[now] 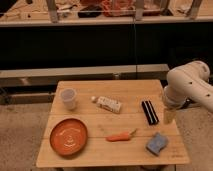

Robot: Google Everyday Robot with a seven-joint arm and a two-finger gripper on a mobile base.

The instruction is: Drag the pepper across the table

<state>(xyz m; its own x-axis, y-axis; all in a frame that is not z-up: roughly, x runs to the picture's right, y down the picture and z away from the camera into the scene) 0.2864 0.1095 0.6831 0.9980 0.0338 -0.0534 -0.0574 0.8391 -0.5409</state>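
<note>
The single camera view looks down on the desk (100,152) from its front side. The robot's arm (192,85) comes in from 3 o'clock: thick, smooth white rounded segments, bent at a bulging joint, with the last link pointing downward. The end effector (169,115), a pale yellowish piece, hangs at the desk's 3 o'clock edge. It is just beside a black block (149,112) and well apart from the pepper. Whether it is wide or narrow cannot be told, and nothing is seen in its hold.

The desk is a light wooden rectangle of planks with visible seams running left to right.

The pepper (120,136) lies flat on the wood at about 6 o'clock from the desk's middle. It is slender, orange and tapered, with its short pale green stem pointing toward 2 o'clock.

A round, glossy orange plate (68,136) sits at 8 o'clock. A clear cup (68,98) stands upright at 10 o'clock. A small white carton (109,104) lies on its side near the middle, toward 12 o'clock. The black block is long, narrow and ridged. A soft-looking blue sponge (157,143) rests at 4 o'clock, near the pepper's stem end but not touching it.
</note>
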